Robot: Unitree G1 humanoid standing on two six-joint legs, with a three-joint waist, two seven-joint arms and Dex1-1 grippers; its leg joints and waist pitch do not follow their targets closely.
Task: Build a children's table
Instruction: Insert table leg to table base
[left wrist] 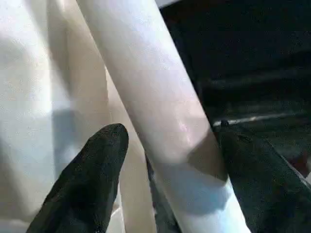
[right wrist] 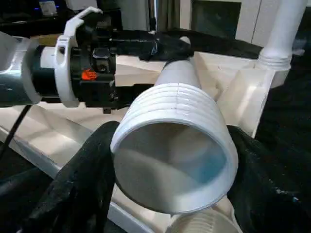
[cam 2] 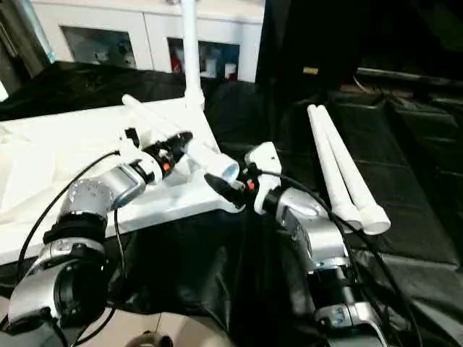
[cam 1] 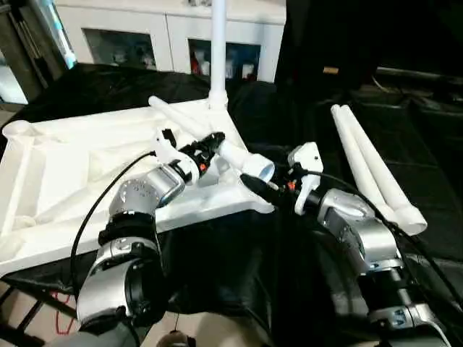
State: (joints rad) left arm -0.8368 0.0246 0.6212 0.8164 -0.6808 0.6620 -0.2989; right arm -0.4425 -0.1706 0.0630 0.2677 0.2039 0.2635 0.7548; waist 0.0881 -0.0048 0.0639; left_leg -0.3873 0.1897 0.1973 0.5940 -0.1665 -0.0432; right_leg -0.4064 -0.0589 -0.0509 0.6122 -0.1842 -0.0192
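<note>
The white table top [cam 1: 65, 166] lies upside down on black cloth, ribbed underside up. One leg [cam 1: 218, 43] stands upright in its far right corner socket. A second leg [cam 1: 239, 157] lies slanted over that corner of the top. My left gripper [cam 1: 210, 148] is shut on it mid-length, its fingers [left wrist: 92, 179] on either side of the tube [left wrist: 160, 107]. My right gripper [cam 1: 259, 181] is at the leg's threaded open end [right wrist: 175, 150], its black fingers [right wrist: 77, 194] pressing both sides of it. Two more legs [cam 1: 376, 166] lie side by side to the right.
A white cabinet [cam 1: 173, 36] with glass-fronted compartments stands behind the table top. Black cloth [cam 1: 289, 108] covers the work surface, and dark cables trail along both of my forearms. The near corner socket [right wrist: 204, 223] sits just under the held leg's end.
</note>
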